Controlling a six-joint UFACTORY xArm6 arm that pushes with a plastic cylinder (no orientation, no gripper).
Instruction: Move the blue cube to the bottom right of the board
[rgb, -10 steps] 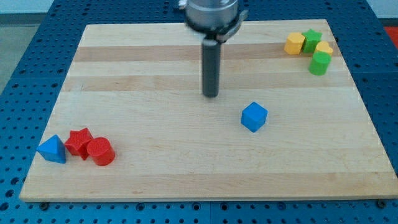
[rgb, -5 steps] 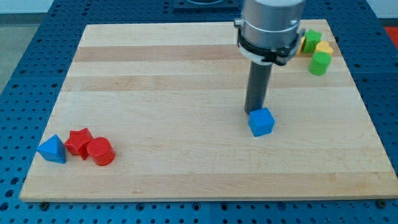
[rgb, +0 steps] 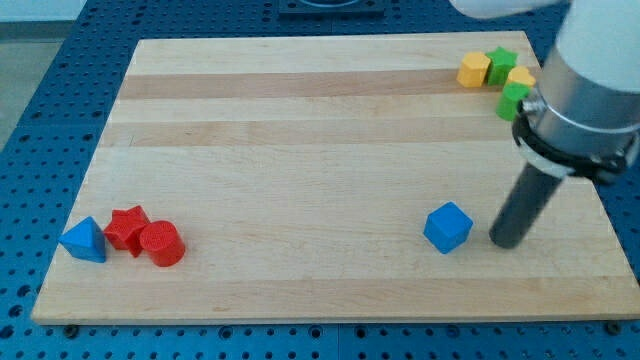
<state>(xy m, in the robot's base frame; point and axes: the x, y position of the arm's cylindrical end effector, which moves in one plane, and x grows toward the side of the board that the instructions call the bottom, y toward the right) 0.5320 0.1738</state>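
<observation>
The blue cube (rgb: 447, 227) lies on the wooden board (rgb: 300, 150), right of the middle and toward the view's bottom. My tip (rgb: 504, 242) rests on the board just to the cube's right, a small gap apart from it. The dark rod rises from the tip up to the right, under the arm's grey body.
A blue triangular block (rgb: 83, 241), a red star block (rgb: 126, 227) and a red cylinder (rgb: 161, 244) cluster at the bottom left. A yellow block (rgb: 473, 70), a green star block (rgb: 501, 63), another yellow block (rgb: 521, 77) and a green cylinder (rgb: 513, 100) sit at the top right.
The tip went from the view's top left of the cube to its right side. The blue cube slid toward the bottom right.
</observation>
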